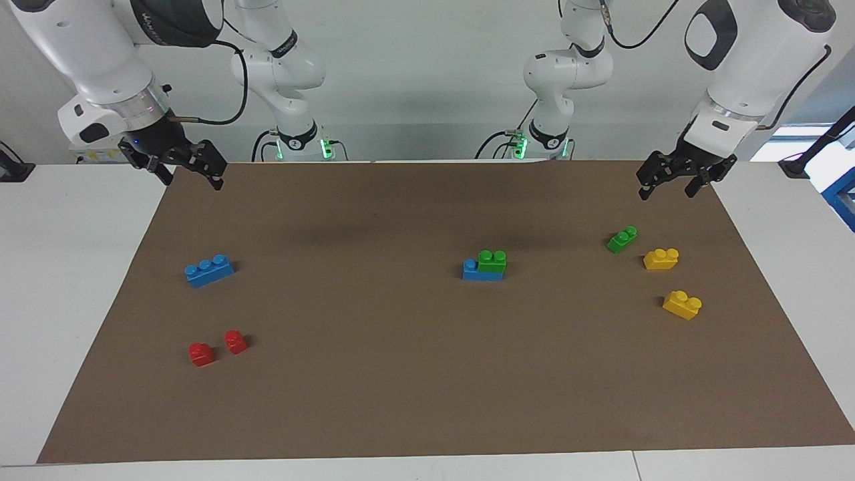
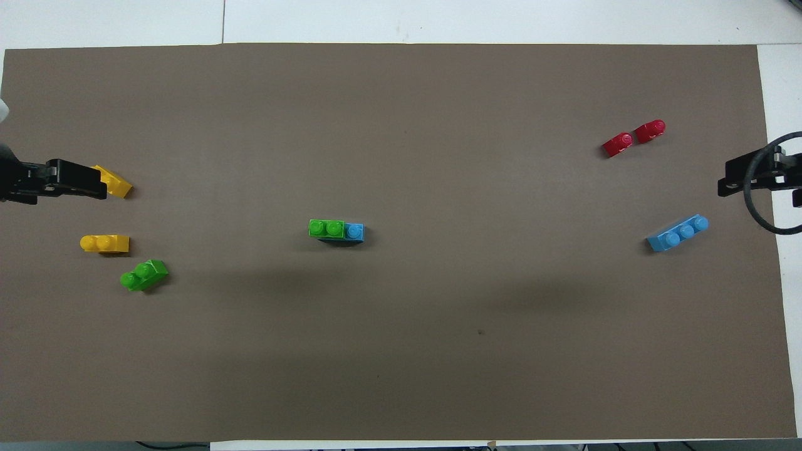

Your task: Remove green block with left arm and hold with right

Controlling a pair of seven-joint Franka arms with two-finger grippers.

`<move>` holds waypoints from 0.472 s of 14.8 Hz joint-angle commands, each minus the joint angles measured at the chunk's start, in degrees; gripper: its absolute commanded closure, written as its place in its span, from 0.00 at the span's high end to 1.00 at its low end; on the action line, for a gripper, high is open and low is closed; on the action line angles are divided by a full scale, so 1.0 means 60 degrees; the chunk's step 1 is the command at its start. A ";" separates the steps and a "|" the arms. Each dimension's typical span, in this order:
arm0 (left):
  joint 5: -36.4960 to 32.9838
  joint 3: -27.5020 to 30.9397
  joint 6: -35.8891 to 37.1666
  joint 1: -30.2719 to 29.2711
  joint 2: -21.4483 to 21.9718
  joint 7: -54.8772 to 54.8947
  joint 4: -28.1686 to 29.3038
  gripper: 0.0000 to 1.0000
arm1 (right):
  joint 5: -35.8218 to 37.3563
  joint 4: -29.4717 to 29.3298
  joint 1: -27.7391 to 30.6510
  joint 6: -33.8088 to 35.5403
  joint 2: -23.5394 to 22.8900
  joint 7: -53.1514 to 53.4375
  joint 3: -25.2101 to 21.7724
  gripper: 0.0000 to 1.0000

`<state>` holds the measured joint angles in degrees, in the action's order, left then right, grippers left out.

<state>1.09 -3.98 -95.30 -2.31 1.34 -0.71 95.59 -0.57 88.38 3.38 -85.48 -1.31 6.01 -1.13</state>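
The green block is a bright-green two-stud brick. It sits on top of a blue brick in the middle of the brown mat, and one blue stud is left bare. The stack also shows in the overhead view. My left gripper hangs open and empty in the air over the mat's edge at the left arm's end, well apart from the stack. My right gripper hangs open and empty over the mat's edge at the right arm's end.
A slimmer darker green brick and two yellow bricks lie toward the left arm's end. A loose blue three-stud brick and two small red bricks lie toward the right arm's end.
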 commanded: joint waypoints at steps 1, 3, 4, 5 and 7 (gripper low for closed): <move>0.0112 0.0063 -0.0069 0.0033 0.0011 -0.0029 -0.0096 1.00 | -0.0139 0.0256 0.0169 -0.0007 0.0248 0.0039 0.0070 1.00; 0.0112 0.0063 -0.0084 0.0033 0.0011 -0.0029 -0.0096 1.00 | -0.0139 0.0271 0.0213 -0.0050 0.0248 0.0127 0.0070 1.00; 0.0112 0.0063 -0.0084 0.0018 0.0011 -0.0029 -0.0096 1.00 | -0.0139 0.0256 0.0213 -0.0051 0.0248 0.0156 0.0070 1.00; 0.0112 0.0063 -0.0084 0.0018 0.0011 -0.0014 -0.0082 1.00 | -0.0139 0.0256 0.0213 -0.0152 0.0234 0.0171 0.0070 1.00; 0.0112 0.0063 -0.0084 0.0018 0.0040 -0.0014 0.0006 1.00 | -0.0139 0.0271 0.0227 -0.0401 0.0219 0.0490 0.0070 1.00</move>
<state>1.11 -3.98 -95.48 -2.31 1.34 -0.71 95.59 -0.58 88.38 3.98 -86.06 -1.30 6.44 -1.14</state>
